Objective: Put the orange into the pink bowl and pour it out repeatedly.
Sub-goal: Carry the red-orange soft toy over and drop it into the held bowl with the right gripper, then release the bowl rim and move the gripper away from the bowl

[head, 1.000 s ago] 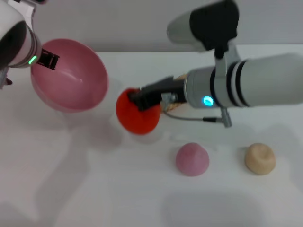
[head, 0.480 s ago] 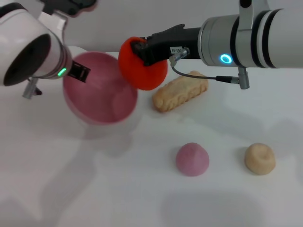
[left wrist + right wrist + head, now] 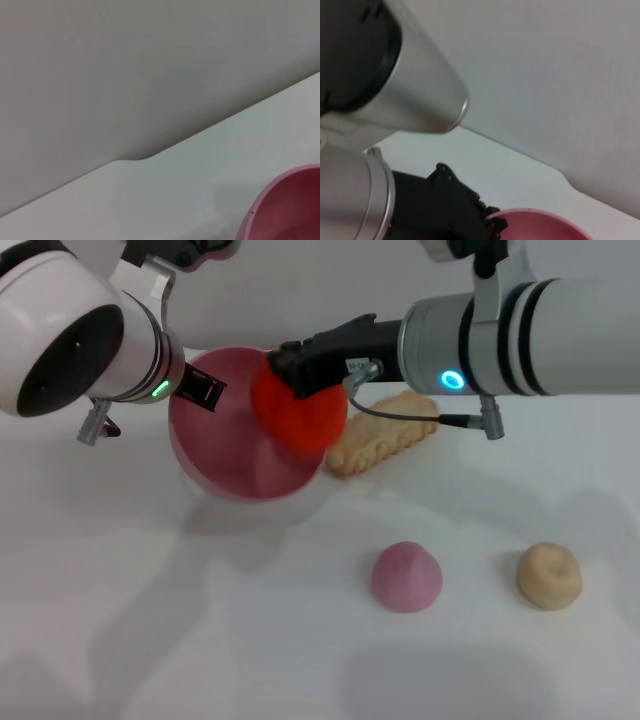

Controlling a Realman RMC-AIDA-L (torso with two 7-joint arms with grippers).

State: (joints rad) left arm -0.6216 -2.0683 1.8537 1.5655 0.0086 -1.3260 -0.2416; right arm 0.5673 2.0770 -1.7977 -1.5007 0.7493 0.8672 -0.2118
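The right gripper (image 3: 285, 368) is gripping the orange (image 3: 300, 412), its black fingers clenched on the fruit's upper part, and is holding it over the right-hand rim of the pink bowl (image 3: 235, 445), so that the orange is overlapping the bowl's opening and hanging above the white table (image 3: 200, 620). The left gripper (image 3: 205, 392) is reaching in at the pink bowl's left rim and appears to be clamped on that rim, holding the bowl tilted with its opening facing the orange; how its fingers sit on the rim is partly hidden by the arm, so the grip is only probable. Just to the right of the pink bowl, a beige biscuit-shaped toy (image 3: 385, 435) is lying on the table, partly behind the orange. In front of the bowl and to its right, a small pink dome-shaped lump (image 3: 406, 576) is sitting on the table, and farther right of the bowl a beige round lump (image 3: 549, 575) is resting well apart from it. In the left wrist view only an edge of the pink bowl (image 3: 285, 210) is showing against the table and the grey wall. In the right wrist view the bowl's rim (image 3: 540, 222) is lying just beside the left arm's black fingers (image 3: 455, 200).
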